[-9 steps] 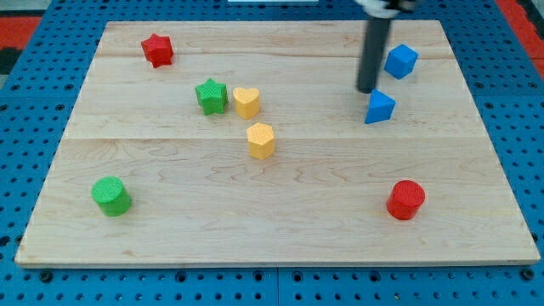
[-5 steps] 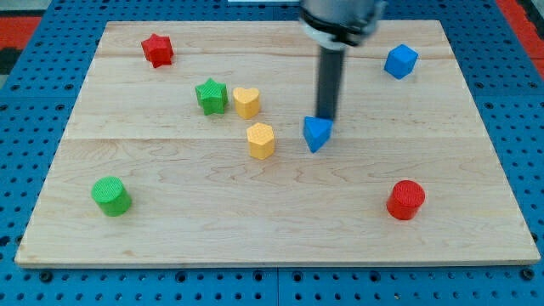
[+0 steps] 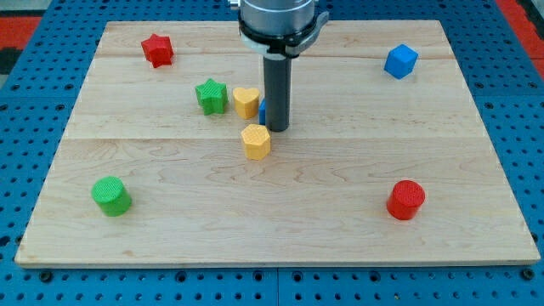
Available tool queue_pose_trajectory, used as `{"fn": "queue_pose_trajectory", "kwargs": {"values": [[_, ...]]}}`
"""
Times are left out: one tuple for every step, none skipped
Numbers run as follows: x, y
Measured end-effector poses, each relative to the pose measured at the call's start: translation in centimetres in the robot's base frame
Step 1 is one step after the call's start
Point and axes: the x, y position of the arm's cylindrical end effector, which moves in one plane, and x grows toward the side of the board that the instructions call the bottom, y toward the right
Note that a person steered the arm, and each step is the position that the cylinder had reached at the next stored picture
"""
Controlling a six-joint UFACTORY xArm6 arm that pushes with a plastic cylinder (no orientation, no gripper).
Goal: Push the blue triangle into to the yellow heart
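Note:
The blue triangle (image 3: 263, 110) shows only as a thin blue sliver at the rod's left edge; the rod hides the rest. It sits right beside the yellow heart (image 3: 246, 101), at its right side, and seems to touch it. My tip (image 3: 278, 129) rests on the board just right of the triangle and up-right of the yellow hexagon block (image 3: 255, 141). The heart stands next to the green star (image 3: 211, 95).
A red star (image 3: 157, 49) lies at the top left, a blue cube (image 3: 400, 61) at the top right, a green cylinder (image 3: 110, 195) at the bottom left, a red cylinder (image 3: 405, 200) at the bottom right. The wooden board (image 3: 476, 170) lies on a blue pegboard.
My tip swept from the view's right to the centre, pushing the blue triangle left against the yellow heart. The yellow hexagon shifted slightly left and down.

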Motion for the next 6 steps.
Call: {"fn": "queue_pose_trajectory", "kwargs": {"values": [[-0.9, 2.5], [-1.9, 1.2], [-2.8, -0.6], [-3.4, -1.5], [-3.5, 1.0], [-5.1, 1.6]]}}
